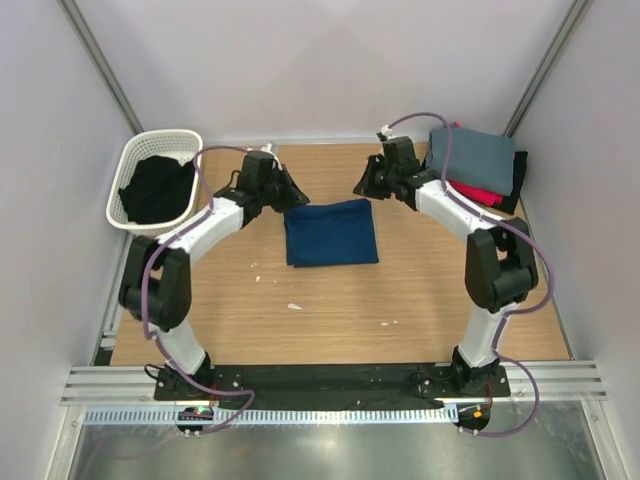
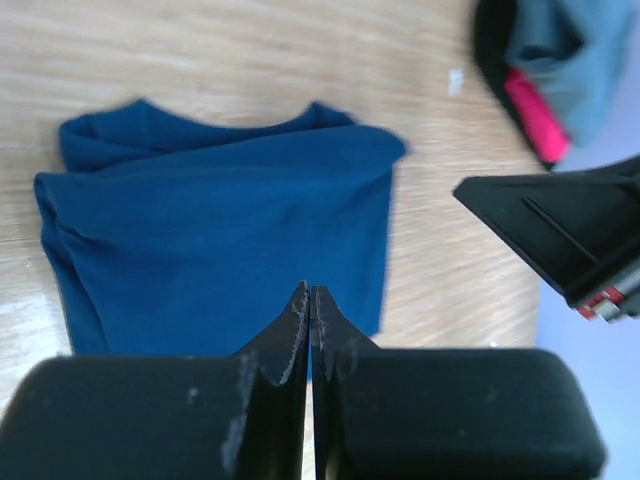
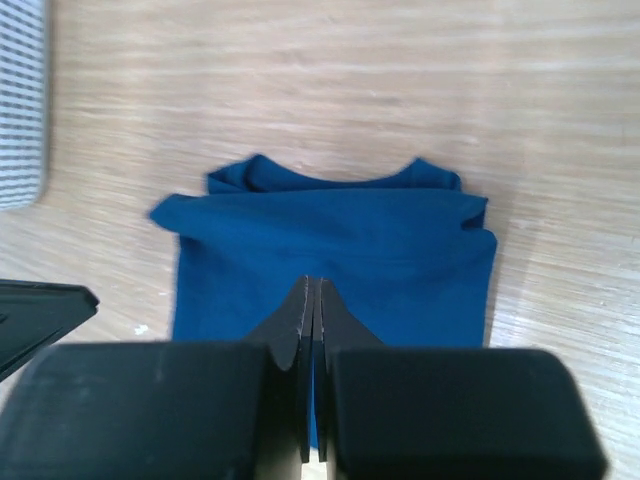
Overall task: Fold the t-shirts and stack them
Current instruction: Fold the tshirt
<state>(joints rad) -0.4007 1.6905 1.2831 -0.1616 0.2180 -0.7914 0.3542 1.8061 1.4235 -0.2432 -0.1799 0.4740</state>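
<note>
A navy blue t-shirt (image 1: pixel 330 232) lies folded into a flat rectangle in the middle of the wooden table (image 1: pixel 330 320). Both wrist views look down on the navy t-shirt (image 2: pixel 220 230) (image 3: pixel 330 250). My left gripper (image 1: pixel 296 195) hovers just off its far left corner, shut and empty. My right gripper (image 1: pixel 359 187) hangs off its far right corner, also shut with nothing in it. In the wrist views the left gripper (image 2: pixel 311 292) and the right gripper (image 3: pixel 313 285) each show jaws pressed together above the cloth. A stack of folded t-shirts (image 1: pixel 475 165), grey on red on black, sits at the far right.
A white laundry basket (image 1: pixel 131 161) with dark cloth (image 1: pixel 157 187) in it stands at the far left corner. Small white crumbs (image 1: pixel 294 306) dot the table in front of the navy shirt. Walls close in the table on three sides.
</note>
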